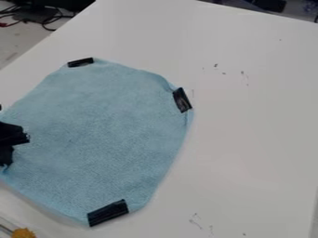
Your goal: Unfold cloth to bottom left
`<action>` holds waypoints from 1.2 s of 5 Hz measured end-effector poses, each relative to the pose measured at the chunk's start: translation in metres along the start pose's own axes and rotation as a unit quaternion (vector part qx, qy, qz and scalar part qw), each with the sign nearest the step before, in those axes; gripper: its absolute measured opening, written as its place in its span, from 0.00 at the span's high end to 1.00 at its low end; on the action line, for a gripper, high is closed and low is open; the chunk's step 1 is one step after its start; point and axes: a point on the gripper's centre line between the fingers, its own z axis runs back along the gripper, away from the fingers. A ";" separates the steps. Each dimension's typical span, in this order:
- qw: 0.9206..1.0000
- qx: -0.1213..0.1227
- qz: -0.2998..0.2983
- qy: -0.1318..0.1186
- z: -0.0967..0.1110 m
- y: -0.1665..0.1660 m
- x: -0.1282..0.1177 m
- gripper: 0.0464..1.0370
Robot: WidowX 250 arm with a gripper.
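Light-blue cloth [105, 135] lies spread, three black tape strips [108, 213] at its edges. Gripper [12, 139] at cloth's left side; grip state undeterminable. White tabletop [255, 139] bears small dark marks [216, 65].

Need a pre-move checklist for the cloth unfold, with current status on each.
1. Cloth spread out, no large fold on top: ok.
2. Black tape strips at the cloth's top, right and bottom corners: ok, all there.
3. Gripper at the cloth's left side: ok.
4. Cloth held by the gripper: cannot tell.
5. Right edge smooth: not ok, slight pucker by the tape.
6. Cloth clear of the yellow item, bottom left: ok, apart.
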 end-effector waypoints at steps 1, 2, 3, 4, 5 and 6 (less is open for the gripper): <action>1.000 0.023 0.001 0.010 0.001 0.008 -0.001 0.76; 0.998 0.046 -0.015 0.037 0.004 0.018 -0.002 0.53; 0.995 0.070 -0.041 0.059 0.018 0.030 0.007 0.22; 0.994 0.090 -0.038 0.055 0.027 0.036 0.010 0.03; 0.993 0.104 -0.022 0.046 0.026 0.046 0.007 0.03; 0.993 0.112 -0.014 0.045 0.025 0.054 0.005 0.04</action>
